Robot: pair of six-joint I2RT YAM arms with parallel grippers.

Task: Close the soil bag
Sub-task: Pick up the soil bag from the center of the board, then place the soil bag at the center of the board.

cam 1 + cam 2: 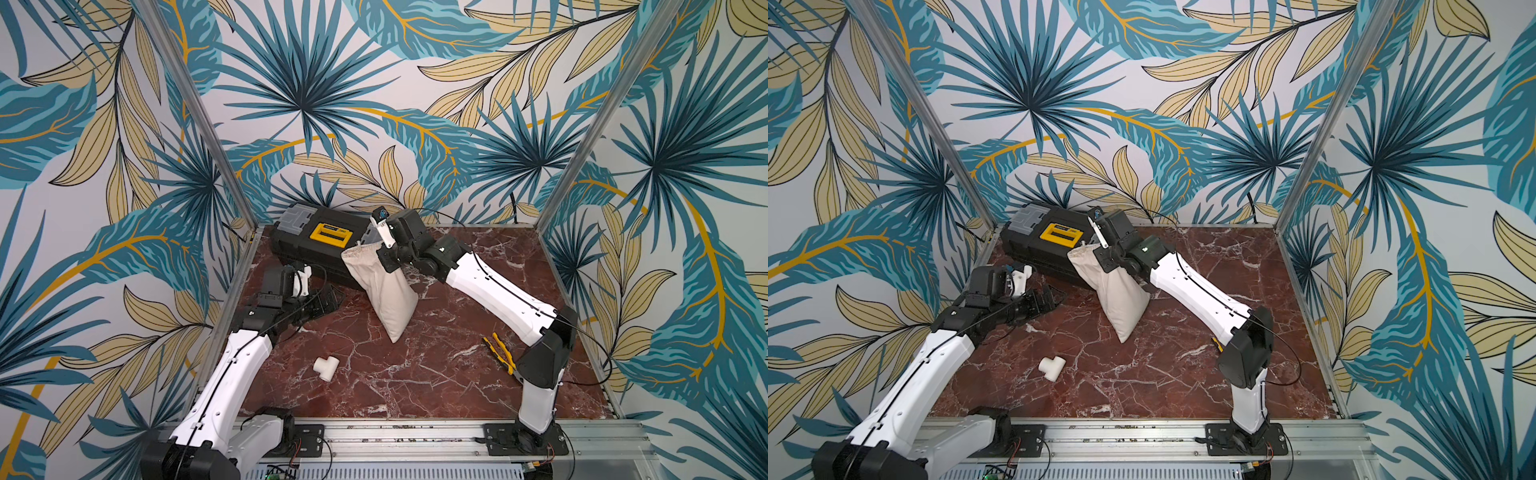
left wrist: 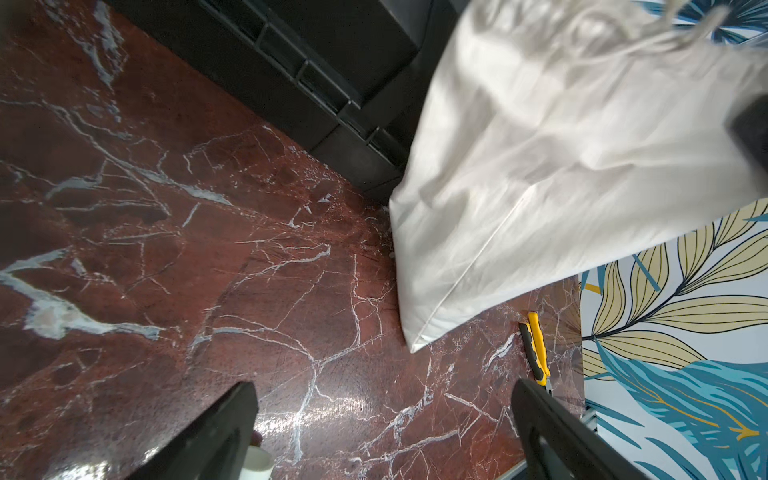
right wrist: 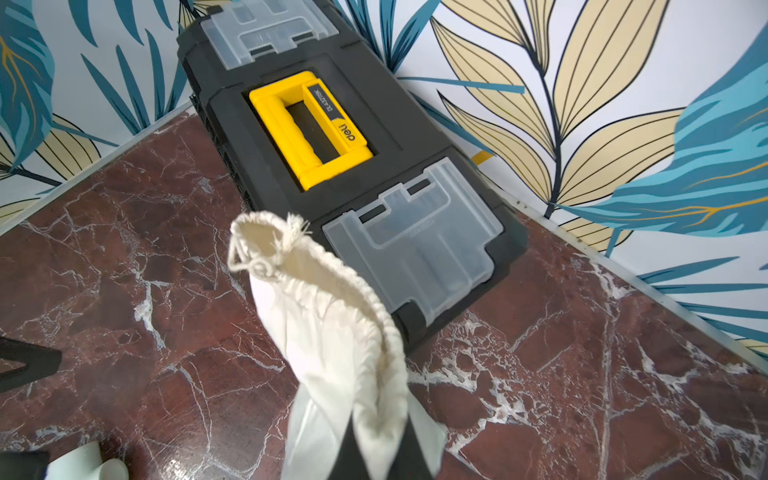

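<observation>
By toolbox (image 1: 307, 249) | soil bag (image 1: 384, 295) mouth-up, tilted | right pincer (image 1: 385, 261) grips it (left pincer (image 2: 384, 386) spread)

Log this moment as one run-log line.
right gripper: shut on soil bag hem | left gripper: open, empty | soil bag: beside toolbox, mouth uncinched

On the toolbox (image 3: 374, 124) beyond the right jaws, the yellow handle (image 3: 286, 120) reads "deli". A smaller code beside it begins "DL", rest unclear.
</observation>
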